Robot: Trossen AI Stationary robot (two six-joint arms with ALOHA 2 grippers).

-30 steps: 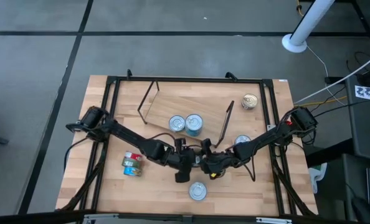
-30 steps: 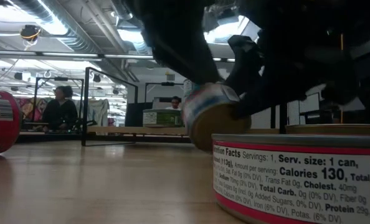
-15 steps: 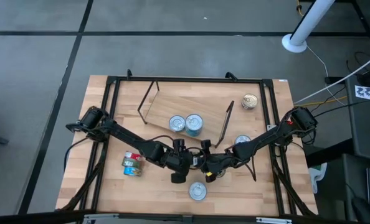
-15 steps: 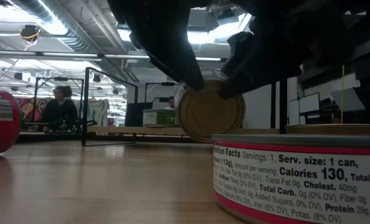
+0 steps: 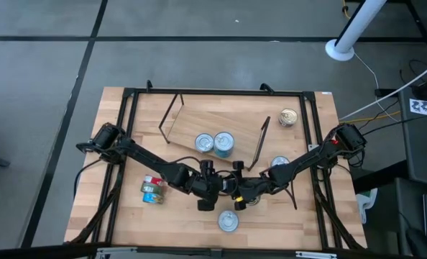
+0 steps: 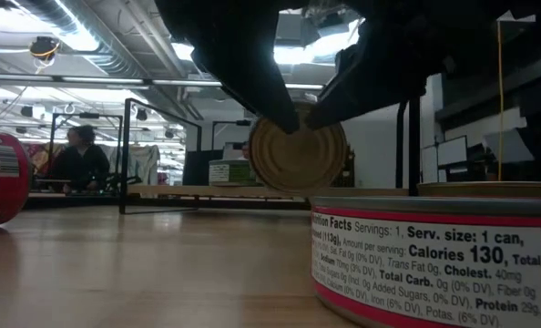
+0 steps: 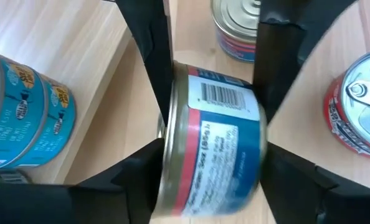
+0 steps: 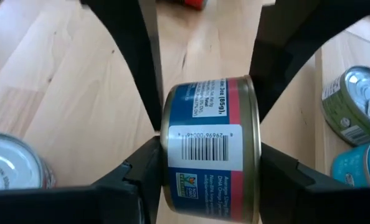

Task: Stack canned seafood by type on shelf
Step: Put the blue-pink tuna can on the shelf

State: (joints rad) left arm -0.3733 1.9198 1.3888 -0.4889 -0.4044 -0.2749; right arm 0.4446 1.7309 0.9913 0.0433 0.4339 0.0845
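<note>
Nearest the front edge of the counter (image 5: 127, 216) stands a red-labelled tin (image 5: 228, 221), its nutrition panel filling the low view's foreground (image 6: 434, 264). Just behind it, both arms meet over the counter's middle. The left gripper (image 7: 213, 134) and the right gripper (image 8: 210, 134) are each clamped on the same blue-and-red tin (image 7: 213, 155), which is turned on its side and held clear of the counter; the low view shows its gold end (image 6: 298, 153) facing the camera, and the right wrist view shows its barcode (image 8: 210, 171). Each pair of jaws presses on the tin's flat ends. To the left arm's side lie three tins, one red, one green and one blue, in a row on their sides. Beside the right arm sits a silver-lidded tin (image 5: 279, 165). Farther back is the shelf (image 5: 213, 126), with a green tin standing beside a stack of two teal tins (image 5: 215, 143) on it. Beyond the shelf's right end, a gold-lidded tin (image 5: 289, 117) stands alone on the counter.
</note>
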